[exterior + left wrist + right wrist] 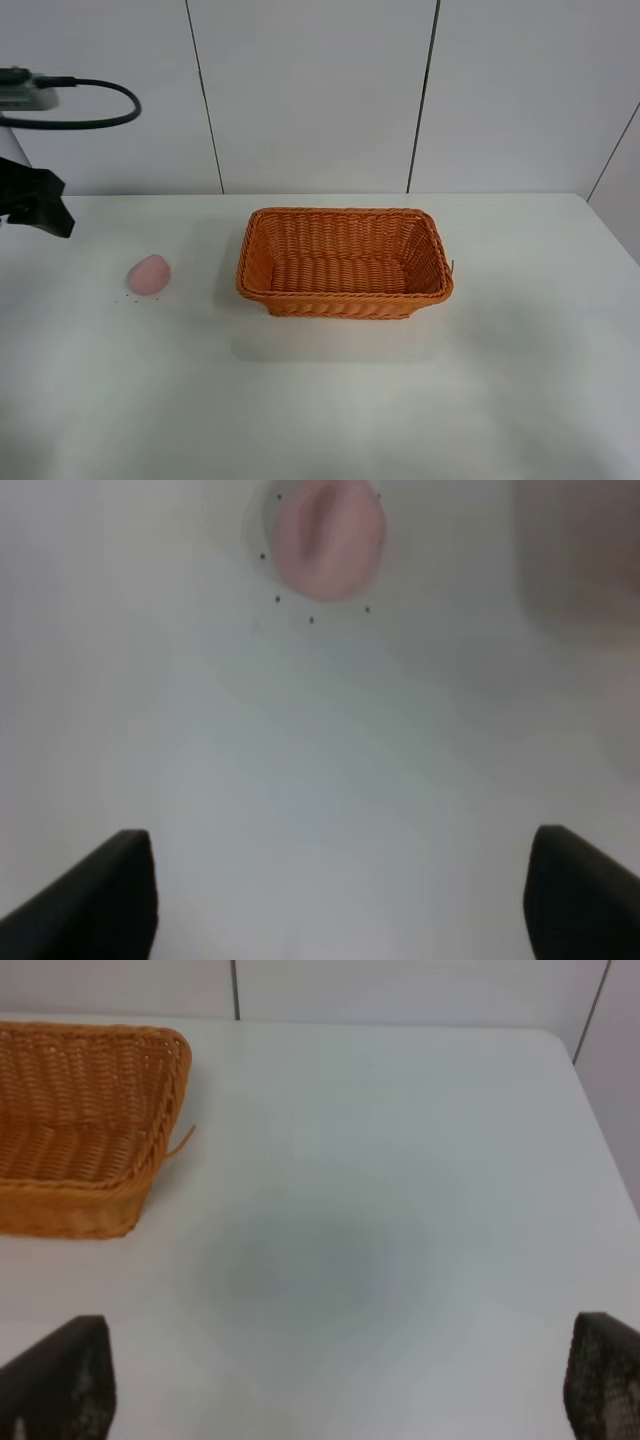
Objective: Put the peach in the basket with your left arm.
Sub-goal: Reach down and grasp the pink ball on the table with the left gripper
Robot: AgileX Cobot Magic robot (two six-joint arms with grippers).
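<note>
1. Orange wicker forms the basket (340, 304), which stands upright near the middle of the white tabletop (320, 410), somewhat closer to the far edge than the near one, its woven floor fully in view.
2. Pale pink and smooth, the peach (149, 273) lies on the tabletop between the basket and the left edge, apart from the basket and outside it.
3. Small dark specks (311, 619) dot the tabletop in a loose ring around the peach.
4. Black and angular, the left arm (38, 203) shows over the left edge toward the far left corner, with a black cable (110, 105) looping above it; it is apart from the peach.
5. From the left wrist, the left end effector (340, 895) is spread wide, its black fingers (95, 900) far apart with only bare tabletop between them; the peach lies ahead of them, untouched.
6. From the right wrist, the right end effector (340, 1380) is likewise spread wide and grips nothing. It looks over the right part of the tabletop, beside the basket's right end, where a loose strand (183, 1140) sticks out.
</note>
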